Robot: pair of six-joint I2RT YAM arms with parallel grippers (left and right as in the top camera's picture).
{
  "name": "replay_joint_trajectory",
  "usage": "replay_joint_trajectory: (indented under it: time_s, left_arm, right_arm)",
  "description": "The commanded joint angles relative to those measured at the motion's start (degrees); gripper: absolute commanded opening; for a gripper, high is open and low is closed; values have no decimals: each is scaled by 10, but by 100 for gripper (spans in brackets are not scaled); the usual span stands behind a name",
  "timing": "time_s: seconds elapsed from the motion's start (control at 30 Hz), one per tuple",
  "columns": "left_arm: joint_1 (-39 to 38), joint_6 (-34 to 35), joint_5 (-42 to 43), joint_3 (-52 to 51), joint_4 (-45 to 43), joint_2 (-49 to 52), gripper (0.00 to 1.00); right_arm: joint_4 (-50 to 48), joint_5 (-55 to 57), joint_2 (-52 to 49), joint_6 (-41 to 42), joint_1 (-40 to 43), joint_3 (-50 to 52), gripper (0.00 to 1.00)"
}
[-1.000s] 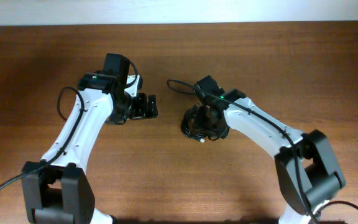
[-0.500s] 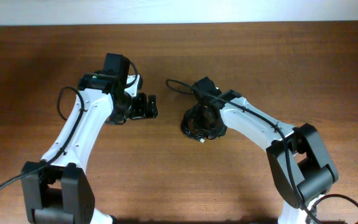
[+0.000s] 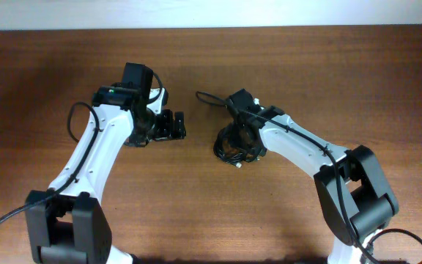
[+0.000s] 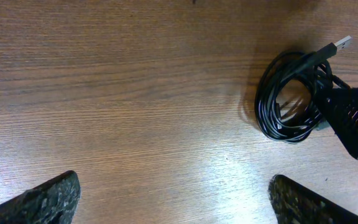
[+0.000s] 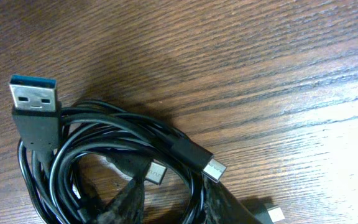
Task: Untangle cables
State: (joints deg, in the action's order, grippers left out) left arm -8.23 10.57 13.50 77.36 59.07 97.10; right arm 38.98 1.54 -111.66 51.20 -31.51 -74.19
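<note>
The cables lie as one small black coil on the wooden table, right of centre. The coil also shows in the left wrist view and, close up, in the right wrist view, with a large USB plug and small plug ends sticking out. My right gripper sits down on the coil's right side. Its fingers are closing around some strands. My left gripper is open and empty to the left of the coil, with its fingertips wide apart above bare wood.
A thin black loop of the arm's own cable sticks out above the table behind the right wrist. The table's far edge meets a white wall.
My right gripper has shifted slightly forward and settled further onto the coil. The left arm and the coil have not visibly moved.
</note>
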Motion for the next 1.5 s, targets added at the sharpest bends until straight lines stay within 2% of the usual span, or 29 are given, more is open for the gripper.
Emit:
replay_joint_trajectory:
  time_s: [0.0,0.17,0.27,0.43,0.57,0.77,0.93,1.17,1.27,1.33,1.4,1.43,1.47]
  left_arm:
    - [1,5,6,3,-2,4,99]
    - [1,5,6,3,-3,4,99]
    - [1,5,6,3,-3,4,99]
    - [1,5,6,3,-3,4,99]
    - [1,5,6,3,-3,4,99]
    - [1,5,6,3,-3,4,99]
    - [1,5,6,3,-3,4,99]
    - [1,5,11,3,0,4,99]
    - [1,5,58,3,16,4,99]
    - [1,-22,118,3,26,4,99]
    - [1,-109,214,3,31,4,99]
    - [1,-171,289,3,42,4,99]
    - [0,-194,337,3,49,4,99]
  right_arm:
    - [2,-7,-3,19,-4,14,29]
    - [-1,-13,-3,37,-3,21,20]
    - [-2,-13,-3,37,-3,21,7]
    - [44,-13,19,30,-3,-16,4]
    - [116,-13,61,0,-3,-92,4]
    - [209,-40,125,0,-4,-203,4]
    - [184,-145,152,0,-4,-217,4]
    - [179,-162,145,-41,-4,-216,4]
    - [180,-162,145,-40,-4,-216,4]
    - [180,-162,145,-40,-5,-216,4]
    - [178,-162,143,-40,-9,-216,4]
    - [177,-162,141,-40,-12,-216,4]
    - [176,-163,139,-40,-16,-216,4]
